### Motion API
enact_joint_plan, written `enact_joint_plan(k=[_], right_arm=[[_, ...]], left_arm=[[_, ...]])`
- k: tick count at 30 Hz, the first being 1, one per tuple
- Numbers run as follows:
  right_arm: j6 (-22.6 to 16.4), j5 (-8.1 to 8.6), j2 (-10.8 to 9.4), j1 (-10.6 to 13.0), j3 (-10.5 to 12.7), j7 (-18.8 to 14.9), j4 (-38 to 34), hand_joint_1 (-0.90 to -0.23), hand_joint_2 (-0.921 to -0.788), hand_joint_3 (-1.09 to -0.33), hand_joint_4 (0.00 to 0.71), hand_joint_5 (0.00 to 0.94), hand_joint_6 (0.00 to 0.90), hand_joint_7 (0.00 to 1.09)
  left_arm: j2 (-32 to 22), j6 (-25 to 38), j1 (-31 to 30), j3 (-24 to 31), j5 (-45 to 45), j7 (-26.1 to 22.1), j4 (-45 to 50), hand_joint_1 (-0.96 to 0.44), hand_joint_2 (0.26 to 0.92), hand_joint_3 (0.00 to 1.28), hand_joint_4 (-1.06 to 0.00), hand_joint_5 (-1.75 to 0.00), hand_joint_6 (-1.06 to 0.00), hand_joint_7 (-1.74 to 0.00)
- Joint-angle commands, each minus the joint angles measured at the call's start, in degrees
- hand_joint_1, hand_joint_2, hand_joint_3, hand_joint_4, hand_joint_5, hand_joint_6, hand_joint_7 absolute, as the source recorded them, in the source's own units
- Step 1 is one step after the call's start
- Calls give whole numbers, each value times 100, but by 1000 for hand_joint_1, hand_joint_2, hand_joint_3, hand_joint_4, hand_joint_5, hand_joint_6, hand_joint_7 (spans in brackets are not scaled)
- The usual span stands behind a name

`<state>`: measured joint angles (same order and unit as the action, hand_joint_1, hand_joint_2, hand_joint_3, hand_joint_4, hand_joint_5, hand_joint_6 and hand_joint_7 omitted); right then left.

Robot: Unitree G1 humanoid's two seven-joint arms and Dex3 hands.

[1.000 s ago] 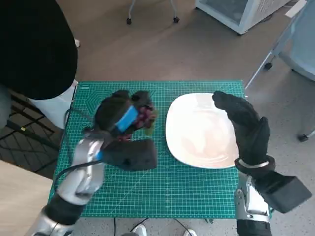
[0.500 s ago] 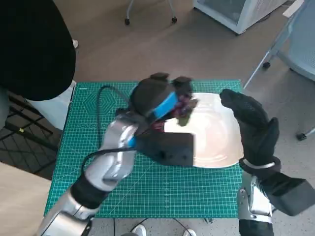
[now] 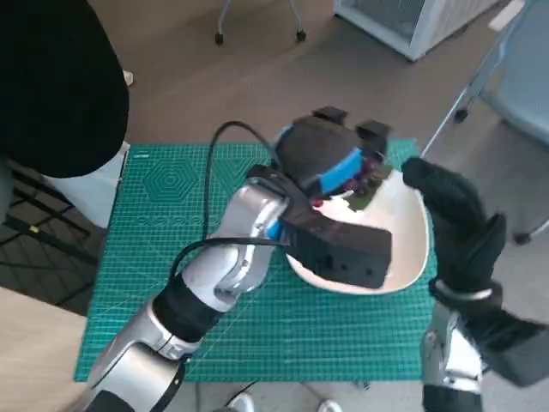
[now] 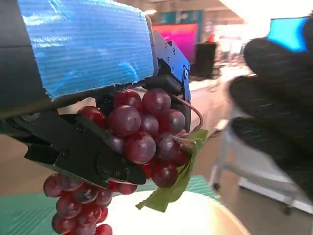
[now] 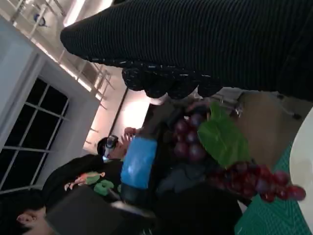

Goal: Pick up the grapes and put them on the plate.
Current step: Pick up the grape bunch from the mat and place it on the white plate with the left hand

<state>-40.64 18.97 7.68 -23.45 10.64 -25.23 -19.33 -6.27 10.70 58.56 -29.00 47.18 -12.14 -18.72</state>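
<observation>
grapes (image 4: pixel 139 142): dark red, leaf green | plate (image 3: pixel 410 249): white | mat (image 3: pixel 154 189): green, seemingly pale-gridded | left hand (image 3: pixel 322 163): black, blue tape

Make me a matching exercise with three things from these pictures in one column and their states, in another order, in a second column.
Things:
1. bunch of dark red grapes with a green leaf
2. white oval plate
3. right hand in the black knitted glove

States:
A. holds nothing, beside the plate
B. held up in the left hand
C. lies on the green cutting mat

Pairs: 1-B, 2-C, 3-A
</observation>
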Motion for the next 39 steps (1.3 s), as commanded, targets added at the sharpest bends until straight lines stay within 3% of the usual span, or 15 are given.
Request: enact_joint_plan(k=[1,9,13,24,36,37,39], right_arm=[[-50,-53,-24,183,62,119,-29,-647,-921,-725,337,2,80,331],[-146,-164,-59,320,94,321,86,-647,-921,-721,338,2,92,314],[-171,-221,-52,359,93,411,112,-647,-921,-719,339,2,96,306],[-265,-262,24,384,129,516,39,-654,-921,-718,337,1,107,282],[-251,-250,10,341,148,562,-6,-660,-921,-716,337,1,117,259],[-250,-244,8,339,146,557,-11,-660,-921,-716,338,1,117,258],[-251,-228,3,335,142,540,-26,-661,-921,-716,338,1,118,254]], left_arm=[[123,-205,292,-55,-37,109,-235,3,918,234,-474,-1377,-472,-1357],[237,-487,422,-41,-147,125,-622,2,921,270,-527,-1391,-342,-1390],[306,-556,470,-27,-182,160,-820,2,921,261,-484,-1396,-399,-1379],[424,-586,555,-23,-282,249,-1319,2,921,249,-543,-1395,-375,-1337],[754,-485,695,64,-633,130,-2363,2,921,253,-445,-1412,-443,-1382],[783,-478,715,75,-681,113,-2446,36,907,270,-457,-1411,-438,-1302],[849,-470,760,104,-793,65,-2640,155,841,363,-500,-1416,-448,-961]])
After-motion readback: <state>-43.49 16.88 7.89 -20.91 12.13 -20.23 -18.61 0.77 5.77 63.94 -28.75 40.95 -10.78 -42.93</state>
